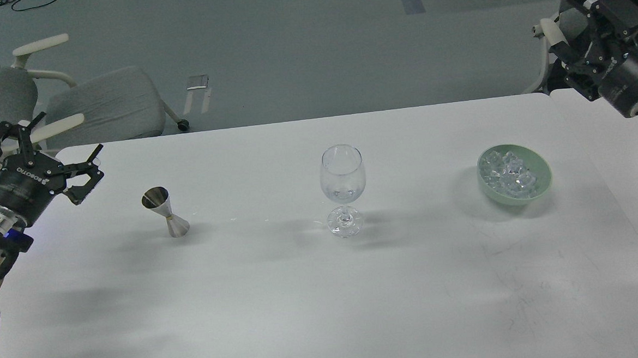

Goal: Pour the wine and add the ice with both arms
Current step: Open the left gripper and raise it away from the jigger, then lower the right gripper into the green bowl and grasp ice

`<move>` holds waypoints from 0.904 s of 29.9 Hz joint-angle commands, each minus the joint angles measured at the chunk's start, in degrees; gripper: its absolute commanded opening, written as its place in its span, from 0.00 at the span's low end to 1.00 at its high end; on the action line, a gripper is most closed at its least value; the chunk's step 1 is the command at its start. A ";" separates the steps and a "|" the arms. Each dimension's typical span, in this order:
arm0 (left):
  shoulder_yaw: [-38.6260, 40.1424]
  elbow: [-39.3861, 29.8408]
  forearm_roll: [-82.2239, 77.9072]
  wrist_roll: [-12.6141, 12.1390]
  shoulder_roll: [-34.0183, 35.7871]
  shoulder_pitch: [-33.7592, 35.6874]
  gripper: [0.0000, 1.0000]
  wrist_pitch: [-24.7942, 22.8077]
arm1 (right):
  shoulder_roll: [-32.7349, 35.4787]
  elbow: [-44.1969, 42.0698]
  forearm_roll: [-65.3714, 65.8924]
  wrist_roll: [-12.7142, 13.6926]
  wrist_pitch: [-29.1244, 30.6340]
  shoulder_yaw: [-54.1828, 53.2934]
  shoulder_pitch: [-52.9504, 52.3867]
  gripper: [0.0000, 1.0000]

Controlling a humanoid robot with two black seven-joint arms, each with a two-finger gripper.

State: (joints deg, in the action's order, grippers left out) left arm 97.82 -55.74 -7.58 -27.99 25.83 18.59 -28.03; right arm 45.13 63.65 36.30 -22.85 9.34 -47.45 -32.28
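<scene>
A clear wine glass [343, 186] stands upright at the table's middle, with a little clear content low in its bowl. No stream of wine shows. The ice [510, 173] is a heap of clear cubes in a pale green bowl [540, 186] at the right. A steel jigger [165, 212] stands upright at the left. My left gripper [44, 145] is open and empty, raised at the table's left edge, well left of the jigger. My right gripper [574, 33] is open and empty, raised beyond the table's far right corner, above and right of the bowl.
The white table [325, 298] fills the lower view. A grey office chair [91, 112] stands behind its far left corner. Another white table surface [611, 131] abuts at the right. Grey floor lies beyond.
</scene>
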 commanded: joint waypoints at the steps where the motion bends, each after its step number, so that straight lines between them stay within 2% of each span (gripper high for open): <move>1: -1.31 0.81 -5.94 1.53 -0.34 3.20 0.98 0.03 | 1.63 1.39 4.64 0.00 -1.52 -0.01 2.74 1.00; 4: -2.72 1.16 -11.57 6.09 -0.34 5.23 0.98 0.03 | 1.63 1.48 13.42 0.09 -4.06 -0.01 4.06 1.00; 6: -4.21 1.42 -16.13 10.04 -0.34 6.63 0.98 0.03 | 1.54 2.17 20.97 0.09 -6.96 -0.01 5.55 1.00; 10: -6.15 1.42 -20.71 12.87 -0.78 8.48 0.98 0.03 | 1.28 2.62 30.21 0.09 -9.87 0.07 6.97 1.00; 12: -7.64 1.42 -23.52 16.63 -1.04 9.44 0.98 0.03 | 0.84 1.92 39.41 0.27 -12.49 0.42 7.40 1.00; 14: -9.04 1.42 -24.58 18.66 -1.74 10.23 0.98 0.51 | 0.75 1.48 46.18 0.27 -14.78 1.30 7.84 1.00; 19: -9.75 1.25 -24.77 19.20 -3.15 10.94 0.98 1.22 | -2.31 -2.29 57.36 0.35 -19.00 3.41 8.11 1.00; 23: -9.84 0.98 -25.20 20.08 -4.03 11.91 0.98 1.75 | -4.08 -6.08 64.24 0.35 -19.63 3.50 8.02 1.00; 27: -9.84 0.72 -28.10 23.50 -4.03 12.61 0.98 1.57 | -6.01 -7.75 67.23 0.35 -19.63 3.68 7.94 1.00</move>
State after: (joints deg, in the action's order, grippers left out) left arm 87.99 -54.77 -33.76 -6.74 21.79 30.71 -26.33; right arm 40.48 57.15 101.46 -22.50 -10.28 -43.88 -24.25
